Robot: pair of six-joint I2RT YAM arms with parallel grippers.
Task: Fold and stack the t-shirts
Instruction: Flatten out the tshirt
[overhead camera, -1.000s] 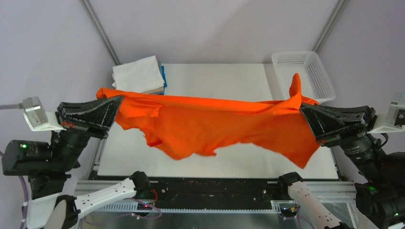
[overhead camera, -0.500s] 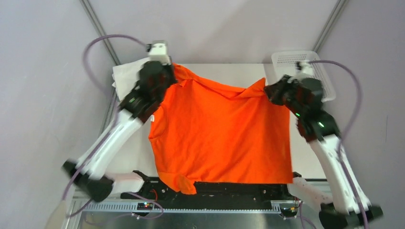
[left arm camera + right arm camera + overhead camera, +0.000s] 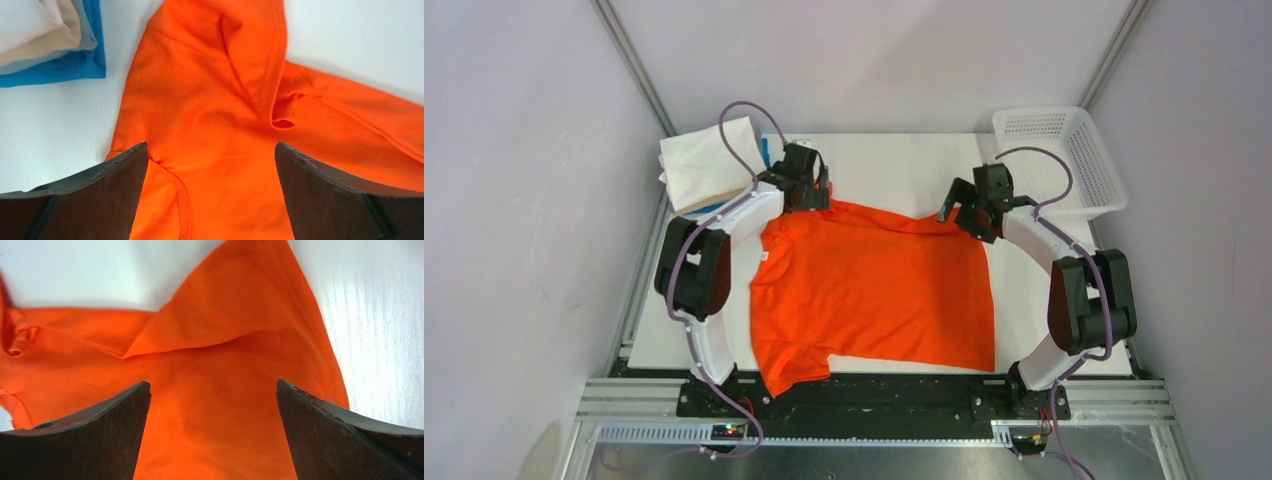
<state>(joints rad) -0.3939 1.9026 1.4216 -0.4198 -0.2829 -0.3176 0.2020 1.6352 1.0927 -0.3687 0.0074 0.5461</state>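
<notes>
The orange t-shirt point(image 3: 874, 290) lies spread on the white table, its bottom left corner hanging over the near edge. My left gripper point(image 3: 807, 195) hovers open over its far left corner, close to the pile of folded t-shirts point(image 3: 712, 165) with white on top. My right gripper point(image 3: 972, 208) is open above the far right corner. Orange cloth point(image 3: 210, 130) fills the gap between the left wrist's dark fingers point(image 3: 115, 175), which grip nothing. The right wrist view shows a folded-over orange corner point(image 3: 235, 315) beyond its spread fingers point(image 3: 320, 425).
A white mesh basket point(image 3: 1059, 155) stands at the back right corner. The folded pile's beige and blue layers point(image 3: 55, 55) show at the top left of the left wrist view. Bare white table point(image 3: 894, 165) runs along the far edge.
Both grippers carried the shirt from hanging mid-air down toward the far edge, laid it flat, then opened and let go of it.
</notes>
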